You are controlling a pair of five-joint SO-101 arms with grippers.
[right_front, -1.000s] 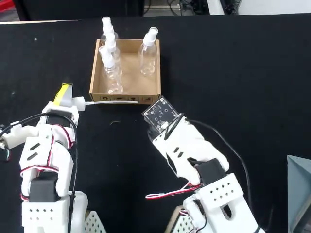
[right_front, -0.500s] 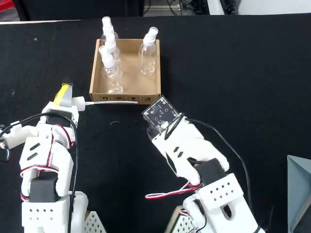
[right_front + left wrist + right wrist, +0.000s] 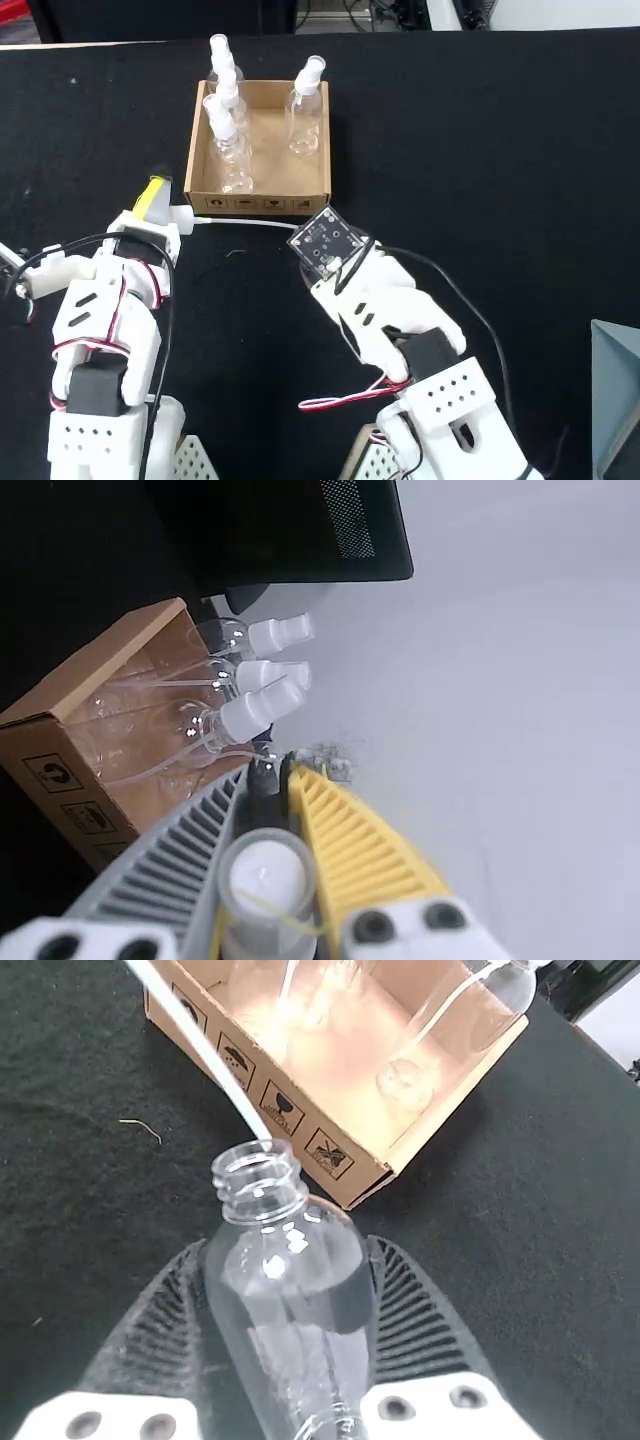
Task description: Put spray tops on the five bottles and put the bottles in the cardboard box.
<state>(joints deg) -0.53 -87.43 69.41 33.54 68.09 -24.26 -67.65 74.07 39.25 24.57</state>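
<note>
— Now, what is the status of the two grippers?
— Left gripper [image 3: 272, 780] is clenched on the white plastic spray top [image 3: 265, 875]. Its long thin white dip tube [image 3: 250, 223] points across toward the other arm. Right gripper [image 3: 285, 1250] is clamped around the clear plastic bottle [image 3: 290, 1300], held tilted above the black table [image 3: 480, 150], just in front of the brown cardboard box [image 3: 257, 204], with its open neck [image 3: 255, 1175] facing the box.
— Where is the tube relative to the neck?
— In the right wrist view its tip lies at the rim of the mouth. Entry cannot be confirmed.
— Box contents?
— Capped clear bottles [image 3: 305, 105] stand upright inside. The count is uncertain.
— Recommendation for the step in hand?
— In my judgement this is the threading stage. Hold the bottle steady and bring the tube into line with the neck's axis before advancing. So thin a tube would likely bend and skate off the rim if pushed at an angle. Feed it slowly until the cap meets the threads. Neither grip should slacken before the cap seats, and the box's front wall should be avoided.
</note>
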